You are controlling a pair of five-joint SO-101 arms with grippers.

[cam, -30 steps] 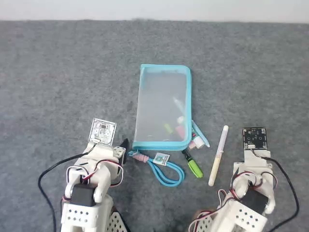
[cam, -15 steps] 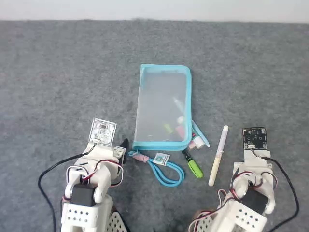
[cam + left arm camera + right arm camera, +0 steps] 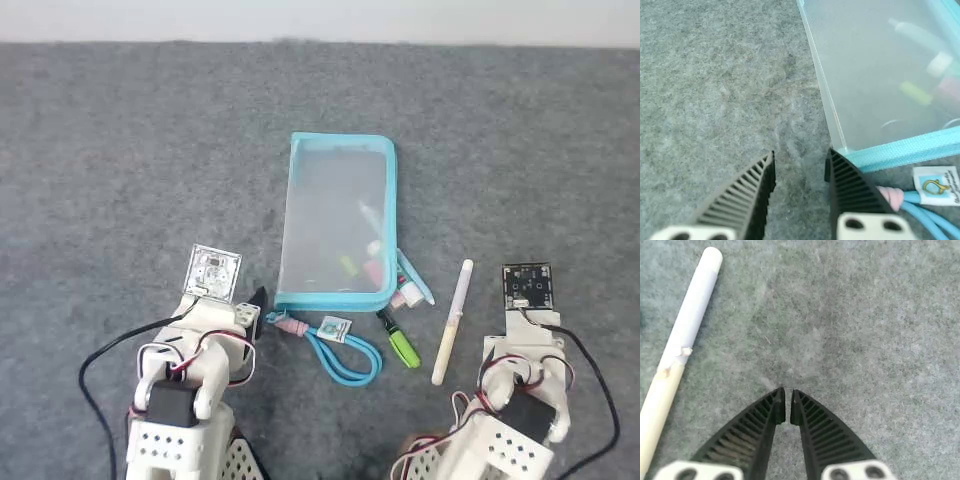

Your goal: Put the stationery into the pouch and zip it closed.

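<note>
Grey felt table [image 3: 120,150]: left gripper [image 3: 801,155] spread and empty just beside the pouch [image 3: 880,75] corner, right gripper [image 3: 788,390] pinched closed on nothing with the white pen [image 3: 690,322] close alongside, so the round pen could roll off or the unpinned pouch could slide when nudged.

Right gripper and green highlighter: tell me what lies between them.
The white pen lies between the green highlighter and the right gripper, with bare mat on either side of it; the high view shows this.
</note>
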